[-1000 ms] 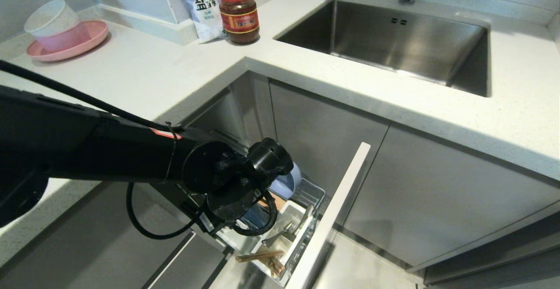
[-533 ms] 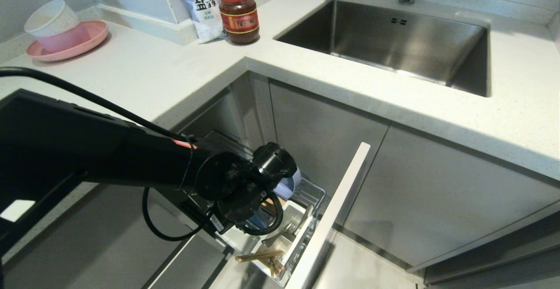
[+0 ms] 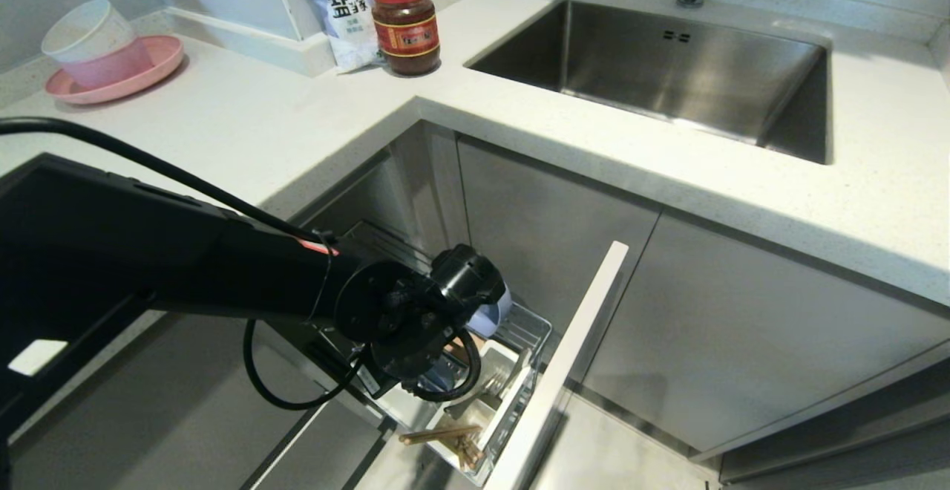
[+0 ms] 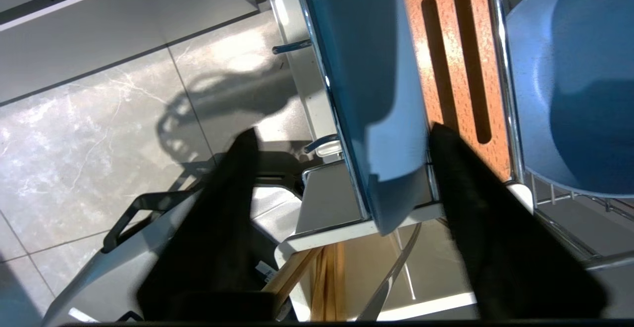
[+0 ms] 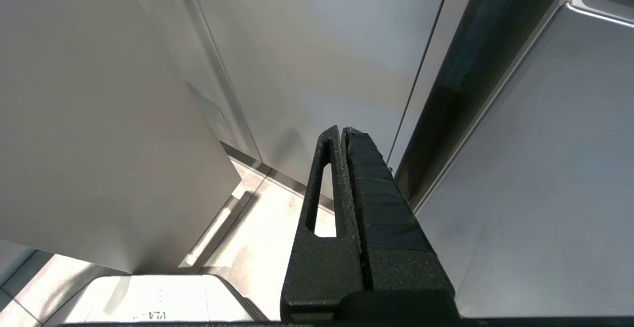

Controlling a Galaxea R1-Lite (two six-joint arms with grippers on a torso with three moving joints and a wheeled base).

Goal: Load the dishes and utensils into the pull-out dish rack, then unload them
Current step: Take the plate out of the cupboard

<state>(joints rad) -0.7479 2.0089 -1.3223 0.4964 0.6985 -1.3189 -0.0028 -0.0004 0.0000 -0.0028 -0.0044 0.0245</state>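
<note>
The pull-out dish rack point(image 3: 536, 324) is drawn out below the counter, its grey front panel point(image 3: 575, 356) standing open. A light-blue plate point(image 4: 366, 69) stands on edge in it beside the slotted wooden strip point(image 4: 463, 69), and a light-blue bowl point(image 4: 569, 94) sits further in. My left gripper point(image 4: 344, 131) is open and straddles the plate's rim: one finger is close to the plate, the other well clear of it. Wooden chopsticks point(image 4: 327, 272) and silver cutlery point(image 4: 391, 277) lie in the white caddy point(image 4: 346, 228). In the head view my left wrist point(image 3: 415, 323) covers the plate. My right gripper point(image 5: 343, 130) is shut and empty, parked by cabinet panels.
On the counter stand a pink plate with stacked bowls point(image 3: 111, 59), a salt bag point(image 3: 338, 7) and a red-lidded jar point(image 3: 404, 22). The steel sink point(image 3: 668, 67) is at the back right. Grey floor tiles point(image 4: 99, 134) lie beside the rack.
My left arm has sunk a little and reached slightly further into the rack. Dishes and utensils have kept their places.
</note>
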